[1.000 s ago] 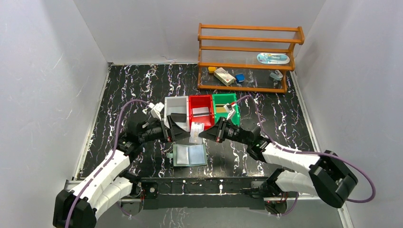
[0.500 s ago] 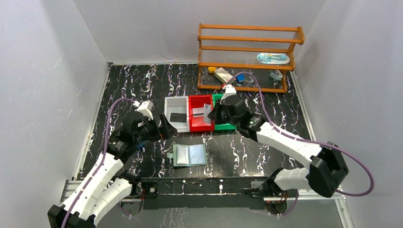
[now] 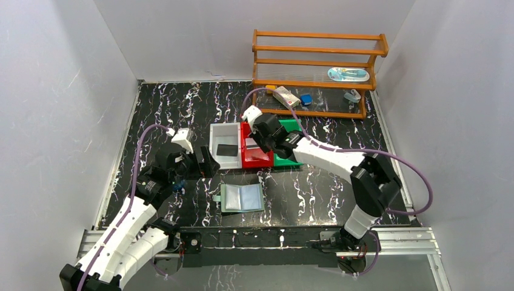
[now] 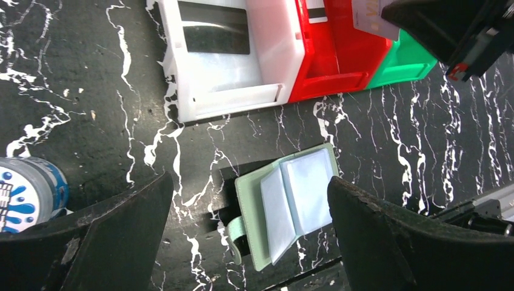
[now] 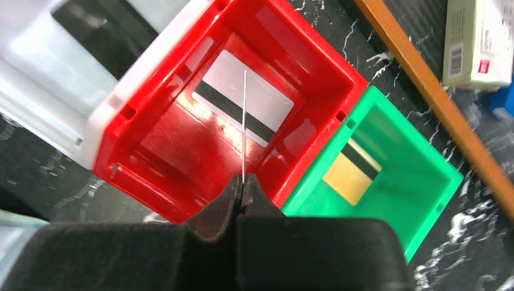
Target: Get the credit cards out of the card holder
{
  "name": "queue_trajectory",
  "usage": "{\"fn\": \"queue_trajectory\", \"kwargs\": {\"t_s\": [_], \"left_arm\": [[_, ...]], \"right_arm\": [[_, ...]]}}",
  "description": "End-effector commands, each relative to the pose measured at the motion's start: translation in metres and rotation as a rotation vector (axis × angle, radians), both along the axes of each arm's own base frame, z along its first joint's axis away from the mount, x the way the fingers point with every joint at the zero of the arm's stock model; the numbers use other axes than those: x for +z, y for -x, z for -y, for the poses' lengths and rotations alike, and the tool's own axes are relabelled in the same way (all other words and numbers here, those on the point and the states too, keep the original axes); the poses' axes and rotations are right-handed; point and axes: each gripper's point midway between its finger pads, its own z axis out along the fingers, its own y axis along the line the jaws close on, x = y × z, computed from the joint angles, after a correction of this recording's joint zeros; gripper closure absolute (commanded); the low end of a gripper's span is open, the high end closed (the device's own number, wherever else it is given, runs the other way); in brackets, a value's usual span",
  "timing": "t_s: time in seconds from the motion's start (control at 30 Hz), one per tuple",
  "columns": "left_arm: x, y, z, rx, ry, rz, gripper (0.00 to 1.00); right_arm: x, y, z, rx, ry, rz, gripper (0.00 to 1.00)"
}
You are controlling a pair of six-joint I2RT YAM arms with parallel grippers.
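The right tool (image 5: 242, 185) is pinched narrow on a pale card (image 5: 243, 121), which the wrist view shows edge-on and upright. The tool hangs over the red bin (image 5: 139, 182), the middle one of three bins at the centre of the counter (image 3: 170, 103).

A silver-grey card (image 5: 270, 106) lies flat on the red bin floor, directly under the held card. The green bin (image 5: 424, 200), toward the right edge, holds a gold card (image 5: 351, 173). The white bin (image 5: 36, 97), toward the left edge, holds a black card (image 4: 215, 27).

The left tool (image 4: 248, 182) stands wide and holds nothing. It hovers toward the left edge, apart from the bins.

The card holder (image 3: 242, 197) lies open and flat close to the middle of the near edge. Nothing touches it. Whether its clear pockets hold further cards cannot be told.

Hazards:
- The grip is on one thin edge only. The card may pivot or slip before release.
- Released upright, the card may lean on a bin wall or catch on the rim shared with a neighbouring bin.
- The card holder is unrestrained. Any pull on a pocket may drag it along the counter.
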Motion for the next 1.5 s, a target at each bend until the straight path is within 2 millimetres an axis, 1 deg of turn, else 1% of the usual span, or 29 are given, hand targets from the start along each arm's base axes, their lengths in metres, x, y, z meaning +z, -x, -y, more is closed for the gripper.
{"fn": "queue_trajectory", "kwargs": {"t_s": [0.0, 0.07, 0.1, 0.13, 0.17, 0.3, 0.6, 0.73, 0.93, 1.03, 1.1, 1.13, 1.17, 1.2, 1.23, 1.33, 1.47], "left_arm": [[0.019, -0.006, -0.013, 0.057, -0.031, 0.066, 0.02], [0.020, -0.007, -0.017, 0.076, -0.037, 0.077, 0.02], [0.022, -0.007, -0.019, 0.087, -0.041, 0.083, 0.02], [0.022, -0.007, -0.021, 0.096, -0.046, 0.086, 0.02], [0.024, -0.007, -0.025, 0.111, -0.053, 0.094, 0.02], [0.028, -0.007, -0.034, 0.156, -0.070, 0.117, 0.02], [0.033, -0.005, -0.040, 0.171, -0.081, 0.142, 0.02], [0.034, -0.005, -0.041, 0.176, -0.081, 0.148, 0.02], [0.034, -0.005, -0.042, 0.179, -0.082, 0.149, 0.02], [0.035, -0.005, -0.042, 0.179, -0.081, 0.151, 0.02], [0.034, -0.005, -0.042, 0.178, -0.082, 0.148, 0.01], [0.034, -0.005, -0.042, 0.177, -0.082, 0.146, 0.02], [0.033, -0.005, -0.042, 0.177, -0.083, 0.145, 0.02], [0.033, -0.005, -0.041, 0.176, -0.082, 0.144, 0.02], [0.034, -0.005, -0.041, 0.174, -0.081, 0.145, 0.02], [0.034, -0.005, -0.041, 0.175, -0.081, 0.146, 0.02], [0.032, -0.005, -0.040, 0.169, -0.080, 0.140, 0.02]], "right_arm": [[0.013, -0.018, -0.012, 0.157, 0.192, 0.191, 1.00], [0.008, -0.021, -0.014, 0.188, 0.281, 0.230, 1.00], [0.009, -0.022, -0.014, 0.204, 0.320, 0.247, 1.00], [-0.003, -0.024, -0.014, 0.217, 0.376, 0.249, 1.00], [-0.006, -0.029, -0.012, 0.221, 0.424, 0.266, 1.00], [-0.014, -0.039, -0.012, 0.236, 0.516, 0.308, 1.00], [-0.027, -0.053, -0.032, 0.364, 0.582, 0.385, 1.00], [-0.036, -0.052, -0.041, 0.421, 0.594, 0.353, 0.99], [-0.053, -0.054, -0.038, 0.454, 0.639, 0.339, 0.98], [-0.062, -0.051, -0.035, 0.461, 0.635, 0.309, 0.96], [-0.064, -0.049, -0.034, 0.465, 0.630, 0.296, 0.92], [-0.064, -0.048, -0.033, 0.465, 0.625, 0.291, 0.89], [-0.064, -0.047, -0.033, 0.466, 0.619, 0.289, 0.81], [-0.064, -0.046, -0.031, 0.464, 0.612, 0.286, 0.67], [-0.063, -0.046, -0.030, 0.461, 0.602, 0.283, 0.60], [-0.059, -0.044, -0.026, 0.444, 0.565, 0.267, 0.57], [-0.045, -0.043, -0.025, 0.404, 0.494, 0.268, 0.54]]}}
